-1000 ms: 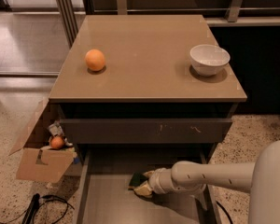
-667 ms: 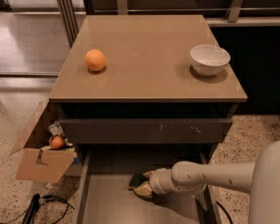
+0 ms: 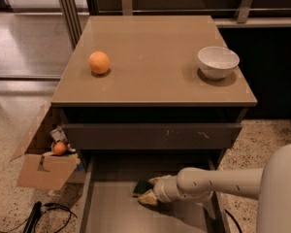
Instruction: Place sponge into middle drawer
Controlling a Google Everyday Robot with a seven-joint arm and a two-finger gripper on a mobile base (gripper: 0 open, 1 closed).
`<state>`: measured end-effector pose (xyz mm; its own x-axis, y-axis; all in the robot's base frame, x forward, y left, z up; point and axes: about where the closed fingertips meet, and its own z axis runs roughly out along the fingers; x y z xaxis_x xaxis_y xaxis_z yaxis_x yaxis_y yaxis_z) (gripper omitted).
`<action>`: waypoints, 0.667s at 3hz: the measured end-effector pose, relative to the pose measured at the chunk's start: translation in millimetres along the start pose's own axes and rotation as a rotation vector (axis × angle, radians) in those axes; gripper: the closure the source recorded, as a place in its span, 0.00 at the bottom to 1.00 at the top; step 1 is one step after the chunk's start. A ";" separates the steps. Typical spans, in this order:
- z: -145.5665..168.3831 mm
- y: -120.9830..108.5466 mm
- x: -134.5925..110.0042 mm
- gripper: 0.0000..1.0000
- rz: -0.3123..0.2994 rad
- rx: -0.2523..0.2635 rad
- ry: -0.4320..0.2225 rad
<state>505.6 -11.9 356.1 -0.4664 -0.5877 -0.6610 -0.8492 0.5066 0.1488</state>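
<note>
The middle drawer (image 3: 106, 208) is pulled out below the cabinet, a wide grey-brown tray with a flat floor. The sponge (image 3: 143, 187), dark green on top with yellow foam below, is low over the drawer floor near its middle. My gripper (image 3: 149, 191) reaches in from the right on a white arm and is opening to let go of the sponge. Whether the sponge touches the floor I cannot tell.
An orange (image 3: 99, 62) and a white bowl (image 3: 218, 61) stand on the cabinet top (image 3: 155, 72). Above the open drawer is a closed drawer with a dark scratched front (image 3: 150, 136). A cardboard box (image 3: 43, 169) with clutter stands at the left on the floor.
</note>
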 end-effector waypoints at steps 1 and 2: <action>0.0 0.0 0.0 0.00 0.000 0.000 0.000; 0.0 0.0 0.0 0.00 0.000 0.000 0.000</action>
